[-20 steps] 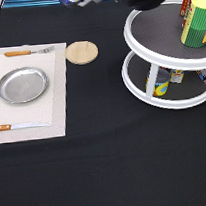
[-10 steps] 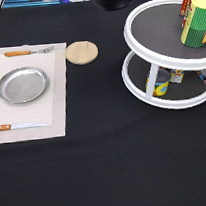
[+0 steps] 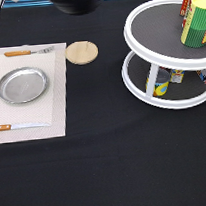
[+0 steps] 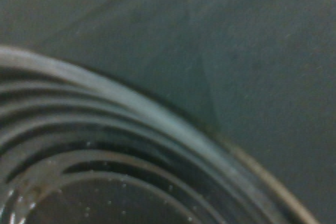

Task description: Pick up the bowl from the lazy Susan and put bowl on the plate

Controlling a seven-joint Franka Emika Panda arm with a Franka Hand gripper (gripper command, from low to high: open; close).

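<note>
Already the bowl [image 3: 78,1] was off the lazy Susan [image 3: 164,61]: it hung at the top edge of the exterior view, a little left of centre, glossy black and cut off by the frame, over bare black table [image 3: 111,165] between the turntable at the right and the place setting at the left. The gripper itself was out of the exterior view, above the frame, so whether its fingers were apart or clamped could not be told; the bowl was off the cloth, which suggested it was being carried. The wrist view was filled by the bowl's ridged inner wall and rim [image 4: 112,150] from very close, which fitted a hold at the rim. The plate [image 3: 22,85] lay bare and silver at middle left on a pale placemat [image 3: 56,109], well apart from the bowl, with a wooden-handled fork [image 3: 27,52] above it and a knife [image 3: 17,127] below, leaving its flat centre free to receive something. A round wooden coaster [image 3: 81,52] sat just beside the mat's upper right corner, between bowl and plate. On the turntable's top tier a yellow-green can [image 3: 195,23] stood near the right edge, and smaller cans [image 3: 159,81] sat on the lower tier.
</note>
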